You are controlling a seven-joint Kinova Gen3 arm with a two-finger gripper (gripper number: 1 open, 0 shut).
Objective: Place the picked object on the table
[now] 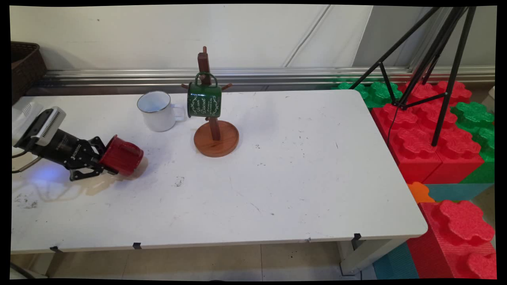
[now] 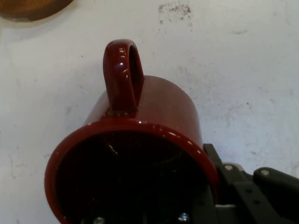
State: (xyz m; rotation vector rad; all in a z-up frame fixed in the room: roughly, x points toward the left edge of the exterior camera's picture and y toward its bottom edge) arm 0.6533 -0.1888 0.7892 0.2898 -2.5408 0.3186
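Red mug low over the table's left side, tipped on its side, mouth turned back toward the gripper. Clamped on the mug's rim: one finger inside the mouth, the other outside against the wall, jaws closed down to the thickness of the enamel. Handle pointing up in the hand view, dark inside of the mug filling the lower part. Whether the mug's side touches the tabletop or hangs just clear, hard to tell; shadow sits tight beneath it. Beyond it, toward the wall, a white mug upright, handle to the right. Just beside that, a wooden mug tree on a round base, green mug hung from a peg. Off the table's right end, red and green foam blocks with a black tripod standing on them. Dark basket at far left by the wall.
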